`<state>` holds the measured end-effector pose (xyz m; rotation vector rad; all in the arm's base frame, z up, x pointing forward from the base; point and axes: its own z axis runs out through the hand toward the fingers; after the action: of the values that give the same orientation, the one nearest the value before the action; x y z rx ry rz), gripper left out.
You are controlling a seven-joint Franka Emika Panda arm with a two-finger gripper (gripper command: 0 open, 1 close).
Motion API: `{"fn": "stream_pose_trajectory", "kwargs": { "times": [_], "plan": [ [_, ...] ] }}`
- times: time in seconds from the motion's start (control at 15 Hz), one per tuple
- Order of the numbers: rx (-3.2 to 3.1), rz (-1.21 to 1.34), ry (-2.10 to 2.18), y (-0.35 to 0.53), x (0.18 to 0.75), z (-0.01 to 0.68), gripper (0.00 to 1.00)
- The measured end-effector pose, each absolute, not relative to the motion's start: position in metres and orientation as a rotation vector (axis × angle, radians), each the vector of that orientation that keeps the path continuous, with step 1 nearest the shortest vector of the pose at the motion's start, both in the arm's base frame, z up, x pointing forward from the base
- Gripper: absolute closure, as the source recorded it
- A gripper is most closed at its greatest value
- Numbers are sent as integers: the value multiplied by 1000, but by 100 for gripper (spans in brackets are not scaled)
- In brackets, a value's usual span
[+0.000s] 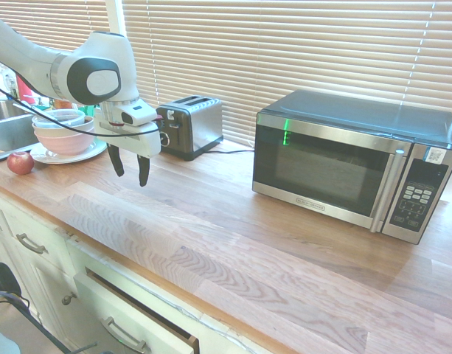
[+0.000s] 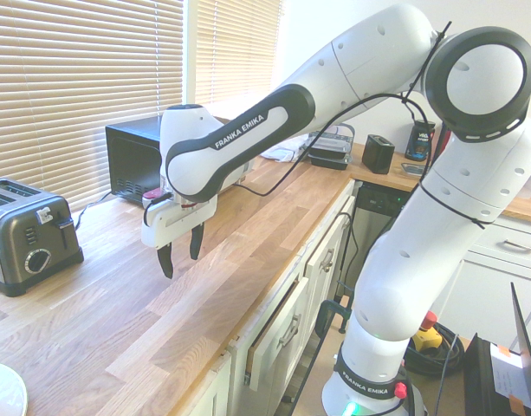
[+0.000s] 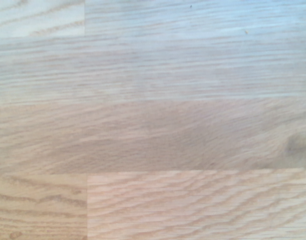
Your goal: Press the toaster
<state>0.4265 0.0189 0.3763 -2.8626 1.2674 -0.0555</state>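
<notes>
The toaster (image 1: pixel 190 126) is a small two-slot unit with steel sides and black ends, standing on the wooden counter by the blinds; its knob and lever end faces my arm. It also appears at the left edge as the toaster (image 2: pixel 27 234). My gripper (image 1: pixel 130 168) hangs above the counter in front of the toaster's knob end, fingers pointing down, open, with nothing between them. From the other side the gripper (image 2: pixel 180 252) is well clear of the toaster. The wrist view shows only bare wood grain.
A large steel-and-black microwave (image 1: pixel 355 164) stands right of the toaster. Stacked bowls on a plate (image 1: pixel 63 133), a red apple (image 1: pixel 20 163) and a sink (image 1: pixel 8 125) lie behind my arm. The counter's front edge (image 1: pixel 137 276) has drawers below, one slightly ajar.
</notes>
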Motion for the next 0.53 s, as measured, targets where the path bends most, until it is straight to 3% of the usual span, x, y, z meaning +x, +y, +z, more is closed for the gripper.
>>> {"fn": "stream_pose_trajectory", "kwargs": {
  "times": [0.53],
  "plan": [
    [-2854, -172, 1207, 39, 451, 388, 0]
  ]
}}
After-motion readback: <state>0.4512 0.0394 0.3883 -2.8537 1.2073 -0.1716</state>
